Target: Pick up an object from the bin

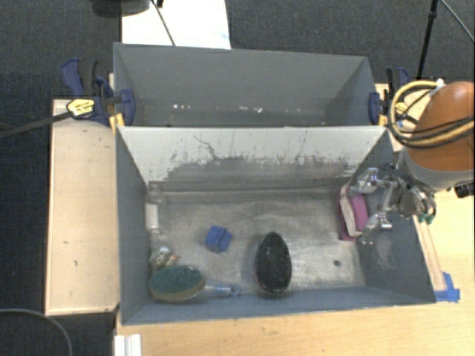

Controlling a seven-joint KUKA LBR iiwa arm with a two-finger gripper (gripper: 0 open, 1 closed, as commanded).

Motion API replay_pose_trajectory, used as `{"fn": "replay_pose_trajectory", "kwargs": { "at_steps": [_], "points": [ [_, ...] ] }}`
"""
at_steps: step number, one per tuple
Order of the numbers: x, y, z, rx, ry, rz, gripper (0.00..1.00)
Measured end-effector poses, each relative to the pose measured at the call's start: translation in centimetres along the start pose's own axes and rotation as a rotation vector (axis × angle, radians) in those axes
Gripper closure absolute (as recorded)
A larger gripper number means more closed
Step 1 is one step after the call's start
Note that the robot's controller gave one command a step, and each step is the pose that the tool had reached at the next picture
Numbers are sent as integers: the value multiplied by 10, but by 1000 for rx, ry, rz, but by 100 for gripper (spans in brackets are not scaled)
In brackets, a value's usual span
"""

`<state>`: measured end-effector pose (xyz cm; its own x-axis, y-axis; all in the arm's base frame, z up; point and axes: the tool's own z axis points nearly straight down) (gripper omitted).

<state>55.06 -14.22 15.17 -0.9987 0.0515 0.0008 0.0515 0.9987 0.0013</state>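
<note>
My gripper is at the right side of the bin, low against the right wall, and it stands open. A pink and purple flat thing leans there on its edge, just left of the fingertips and between their span. I cannot tell whether the fingers touch it. A black oval brush lies on the floor to the lower left of the gripper, well apart from it.
A small blue block lies left of the black brush. In the front left corner are a round green brush with a blue handle, a small mottled thing and a clear tube along the left wall.
</note>
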Motion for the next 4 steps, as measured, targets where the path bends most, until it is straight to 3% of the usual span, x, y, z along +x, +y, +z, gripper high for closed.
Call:
{"fn": "replay_pose_trajectory", "kwargs": {
  "at_steps": [1,2,3,4],
  "points": [
    [0,-8,31,1,0,-21,0],
    [-2,-10,37,1,0,-179,0],
    [-16,-8,46,3,-6,-707,0],
    [-33,10,79,-25,-6,-963,0]
  ]
}}
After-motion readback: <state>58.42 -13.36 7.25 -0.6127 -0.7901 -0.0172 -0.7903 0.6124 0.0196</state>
